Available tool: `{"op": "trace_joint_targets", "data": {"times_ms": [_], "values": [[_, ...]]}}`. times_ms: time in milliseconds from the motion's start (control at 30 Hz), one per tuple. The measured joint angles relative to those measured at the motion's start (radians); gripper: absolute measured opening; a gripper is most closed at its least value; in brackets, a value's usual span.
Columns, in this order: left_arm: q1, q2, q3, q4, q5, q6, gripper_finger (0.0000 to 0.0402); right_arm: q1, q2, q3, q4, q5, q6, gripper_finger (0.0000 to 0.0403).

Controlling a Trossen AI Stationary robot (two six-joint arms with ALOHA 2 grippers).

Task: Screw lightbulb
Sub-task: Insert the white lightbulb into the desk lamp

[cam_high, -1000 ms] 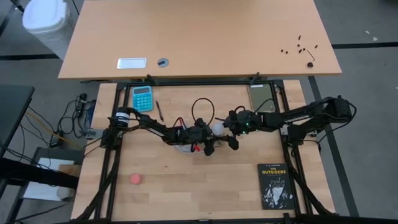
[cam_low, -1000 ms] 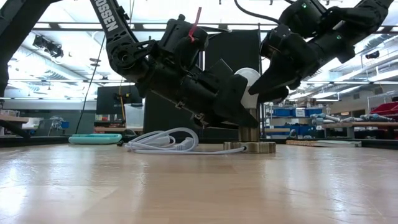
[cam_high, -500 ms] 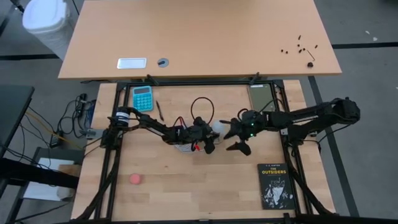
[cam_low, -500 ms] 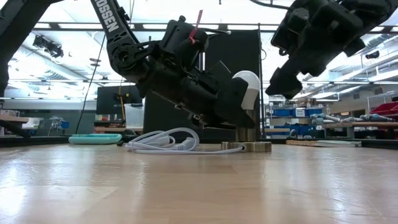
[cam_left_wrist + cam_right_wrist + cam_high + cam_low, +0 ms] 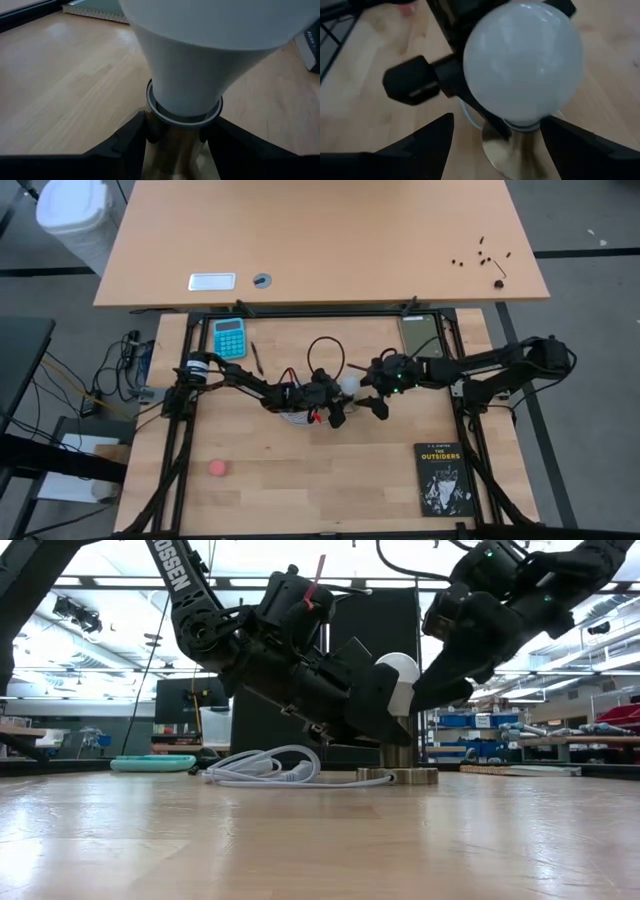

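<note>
Lightbulb upright in its socket, mid-bench.
We see the lightbulb seated in the brass socket; the left gripper fingers clench the socket neck, hiding the screw base, while the right gripper fingers straddle the globe, released.

The wooden table carries a brass socket base beneath the left claw, a white cord, blue calculator, pen, red ball and black book.

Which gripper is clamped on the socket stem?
The left gripper: its fingers pinch the brass socket just under the lightbulb. The right gripper straddles the bulb, fingers apart.
</note>
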Motion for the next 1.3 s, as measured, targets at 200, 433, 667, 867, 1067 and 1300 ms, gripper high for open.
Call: {"op": "trace_joint_targets", "data": {"times_ms": [200, 433, 667, 867, 1067, 1300], "values": [[0.0, 0.0, 0.0, -0.004, 0.004, -0.014, 0.0193, 0.018, 0.011, 0.0, 0.013, -0.039, 0.005, 0.0307], [0.002, -0.001, 0.0, -0.007, -0.025, -0.024, 0.0193, 0.09, -0.04, 0.002, -0.024, -0.28, 0.054, 0.0307], [-0.001, -0.001, 0.0, -0.007, -0.007, -0.023, 0.0193, 0.07, -0.033, 0.0, -0.105, 0.121, 0.053, 0.0307], [-0.003, -0.001, 0.0, 0.001, 0.01, -0.023, 0.0193, 0.017, -0.031, 0.0, 0.011, 0.103, -0.008, 0.0307], [-0.005, 0.0, 0.0, 0.005, 0.013, -0.023, 0.0193, -0.008, -0.03, 0.0, 0.03, 0.029, -0.01, 0.0307], [-0.005, 0.0, 0.0, 0.006, 0.014, -0.023, 0.0193, -0.007, -0.03, 0.0, 0.029, 0.024, -0.034, 0.0307]]}}
